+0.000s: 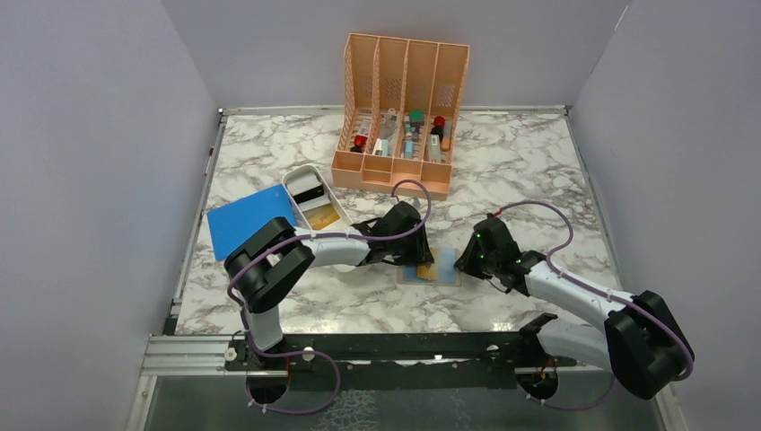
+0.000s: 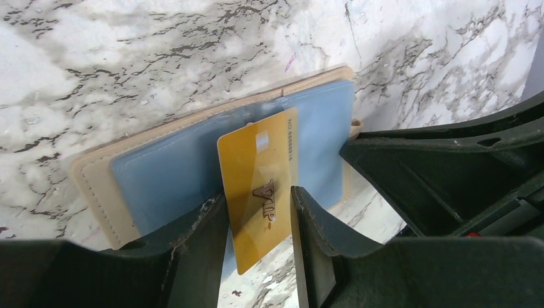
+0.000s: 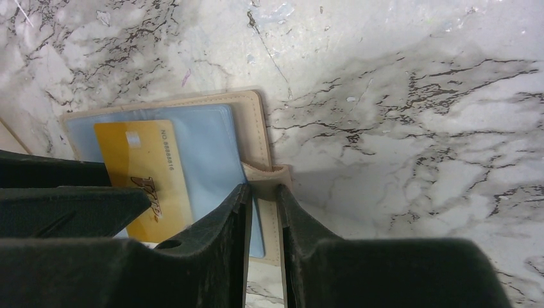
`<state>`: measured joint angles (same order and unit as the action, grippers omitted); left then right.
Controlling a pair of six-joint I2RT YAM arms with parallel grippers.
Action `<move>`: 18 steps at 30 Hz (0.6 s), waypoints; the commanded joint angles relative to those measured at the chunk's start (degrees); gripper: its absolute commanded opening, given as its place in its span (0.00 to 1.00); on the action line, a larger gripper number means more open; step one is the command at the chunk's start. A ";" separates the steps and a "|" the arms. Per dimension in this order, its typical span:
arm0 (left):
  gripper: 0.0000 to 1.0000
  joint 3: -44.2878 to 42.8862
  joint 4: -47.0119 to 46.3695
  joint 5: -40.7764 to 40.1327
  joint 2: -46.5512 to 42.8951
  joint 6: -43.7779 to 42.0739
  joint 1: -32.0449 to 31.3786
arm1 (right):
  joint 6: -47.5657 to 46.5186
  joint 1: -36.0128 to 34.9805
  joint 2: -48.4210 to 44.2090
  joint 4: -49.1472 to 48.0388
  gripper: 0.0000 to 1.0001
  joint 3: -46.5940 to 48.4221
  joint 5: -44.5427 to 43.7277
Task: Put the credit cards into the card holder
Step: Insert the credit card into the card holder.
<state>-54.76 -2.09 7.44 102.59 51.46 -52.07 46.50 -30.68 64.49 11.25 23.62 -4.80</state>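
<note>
Well, from above, the card holder [image 1: 422, 277] lies open and flat on the desk [image 1: 502, 171], between the left gripper [image 1: 415, 256] and the right gripper [image 1: 468, 260], which meet over it. The white tray [image 1: 301, 175] further back holds something yellow [image 1: 325, 216] that may be another card waiting its turn. At the left wrist, the gold card [image 2: 256, 167] has its right long edge at the clear sleeve, while its near end lies by the holder's edge. The jaws stand close along its two long edges, and I cannot tell whether they pinch it or are clear of it. At the right wrist, the narrow jaws look nipped on the holder's tan snap strap, pinning it to the desk. So I would say this card is not home yet. It needs a push to seat it, and whatever cards are in the tray are left to do.
</note>
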 commanded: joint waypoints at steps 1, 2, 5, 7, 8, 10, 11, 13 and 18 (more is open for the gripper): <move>0.44 0.09 4.36 -3.90 -1.16 -2.11 -0.35 | -0.23 0.00 2.18 0.91 0.26 -1.39 1.14; 0.44 0.16 4.44 -4.18 -1.20 -2.19 -0.33 | -0.25 0.00 2.34 0.89 0.26 -1.45 1.15; 0.43 0.08 4.40 -4.21 -1.18 -2.25 -0.34 | -0.32 0.00 2.63 0.67 0.26 -1.47 1.11; 0.42 -0.42 4.41 -3.91 -1.01 -2.37 -0.53 | -0.27 0.05 2.77 0.47 0.26 -1.47 1.21; 0.41 -0.61 4.45 -3.83 -0.91 -2.41 -0.71 | -0.28 0.01 2.90 0.45 0.26 -1.49 1.24; 0.41 -0.90 5.02 -4.07 -0.86 -2.57 -0.99 | -0.28 0.00 3.27 0.36 0.26 -1.33 1.28; 0.41 -1.03 5.45 -4.29 -0.89 -2.70 -1.12 | -0.31 0.05 3.30 0.44 0.26 -1.23 1.33; 0.42 -1.40 6.11 -4.56 -1.00 -3.14 -1.29 | -0.27 0.00 3.37 0.44 0.26 -1.26 1.33; 0.38 -2.12 3.86 -1.61 -0.03 -1.78 -2.26 | 0.06 0.00 3.44 -0.12 0.26 -1.48 2.10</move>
<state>-55.83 0.93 5.13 102.13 49.82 -53.19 46.48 -30.65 65.65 9.65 23.77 -4.38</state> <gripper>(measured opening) 0.407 0.257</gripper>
